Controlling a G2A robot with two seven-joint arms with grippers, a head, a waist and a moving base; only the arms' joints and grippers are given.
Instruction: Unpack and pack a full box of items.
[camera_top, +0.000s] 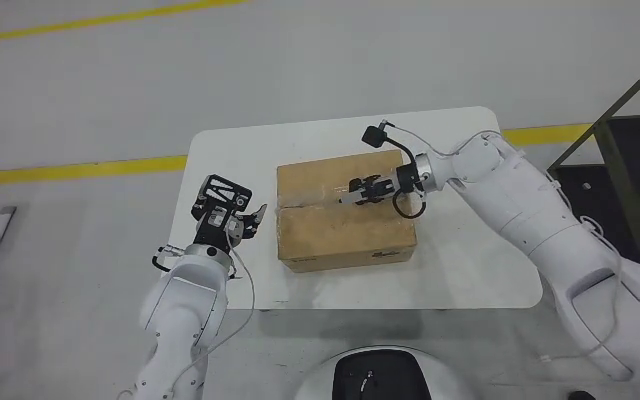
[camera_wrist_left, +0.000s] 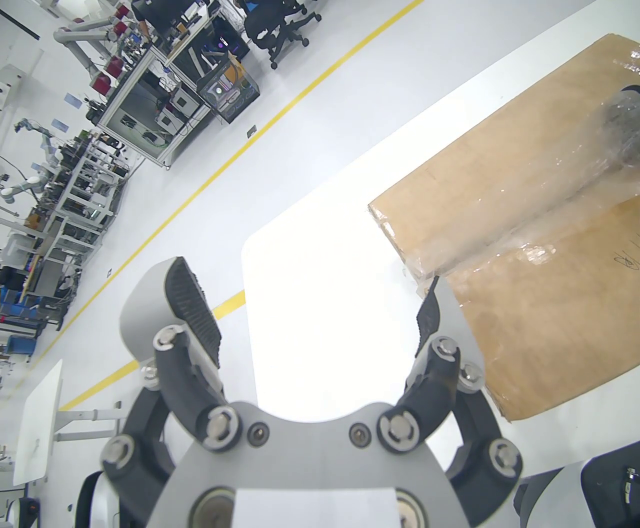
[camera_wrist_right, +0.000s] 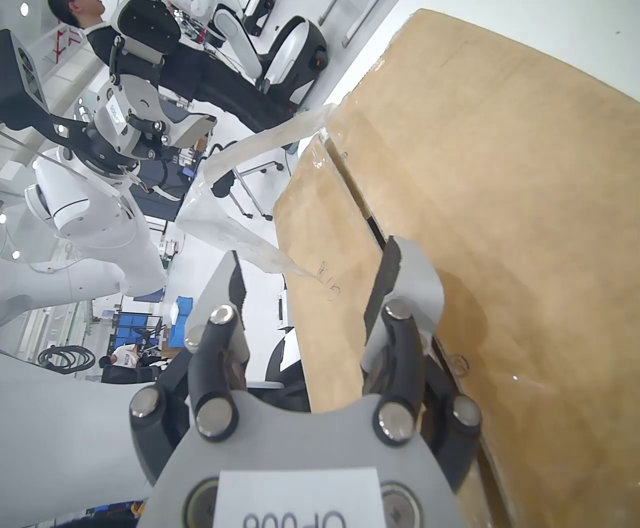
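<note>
Left pincer (camera_wrist_left: 307, 277) is hovering over the white surface (camera_top: 470, 260) just left of the cardboard box (camera_top: 340, 235), fingers spread wide and gripping nothing. The box is sitting mid-surface, with its flaps lying shut. A clear tape strip (camera_wrist_right: 250, 142) is lifting off the seam at the box's left end and curling back to the right. Right pincer (camera_wrist_right: 312, 260) is sitting over the seam near the box's middle, fingers parted. The tape's loose end is lying just ahead of its tips.

Matt brown cardboard box (camera_top: 345, 210), glossy clear tape (camera_wrist_right: 265, 140), smooth white table (camera_top: 470, 270).
</note>
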